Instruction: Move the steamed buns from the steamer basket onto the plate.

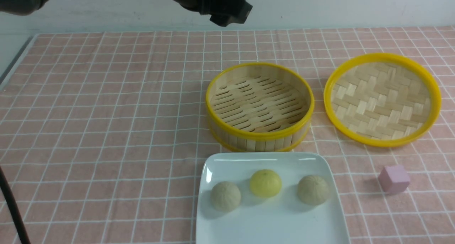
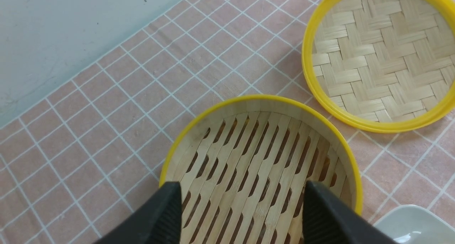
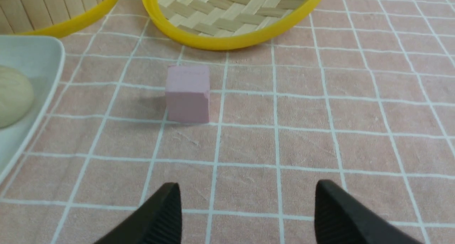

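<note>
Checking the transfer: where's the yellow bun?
Front view, right of centre: the yellow bun sits on the plate between the two beige buns, in front of the steamer basket.

left arm (image 1: 220, 4): black glossy housing, blocky end. thin black cable (image 1: 12, 208), slightly curved. left gripper (image 2: 241, 187), right gripper (image 3: 247, 185): black tapered fingers (image 2: 163, 219), fine-ribbed inner faces.

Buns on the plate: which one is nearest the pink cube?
The right-hand beige bun; the yellow bun and the left-hand beige bun lie farther from the cube.
</note>
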Available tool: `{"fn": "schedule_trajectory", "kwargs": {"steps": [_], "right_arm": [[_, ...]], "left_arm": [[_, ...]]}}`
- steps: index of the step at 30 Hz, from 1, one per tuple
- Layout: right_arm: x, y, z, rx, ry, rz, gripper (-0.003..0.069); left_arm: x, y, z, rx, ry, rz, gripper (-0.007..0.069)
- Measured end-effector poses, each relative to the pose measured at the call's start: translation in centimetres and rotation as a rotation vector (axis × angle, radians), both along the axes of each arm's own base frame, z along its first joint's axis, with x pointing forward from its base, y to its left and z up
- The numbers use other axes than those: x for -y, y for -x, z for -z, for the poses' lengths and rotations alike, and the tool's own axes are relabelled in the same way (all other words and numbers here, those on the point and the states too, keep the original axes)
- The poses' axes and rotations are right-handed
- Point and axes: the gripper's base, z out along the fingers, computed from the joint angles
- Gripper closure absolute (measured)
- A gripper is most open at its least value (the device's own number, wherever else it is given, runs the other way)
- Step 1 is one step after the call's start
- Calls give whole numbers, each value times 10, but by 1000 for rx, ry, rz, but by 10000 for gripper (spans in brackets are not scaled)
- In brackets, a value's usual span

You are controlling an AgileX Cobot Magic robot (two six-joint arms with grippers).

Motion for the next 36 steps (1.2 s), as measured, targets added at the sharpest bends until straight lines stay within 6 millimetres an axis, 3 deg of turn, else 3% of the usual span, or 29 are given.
{"fn": "schedule_trajectory", "kwargs": {"steps": [12,36], "right_arm": [[4,0,1,-2,112,1,164],[4,0,1,-2,121,1,164]], "left_arm": [[3,-5,8,-15,-8,-1,161],[5,-6,5,0,34,-5,175]]}}
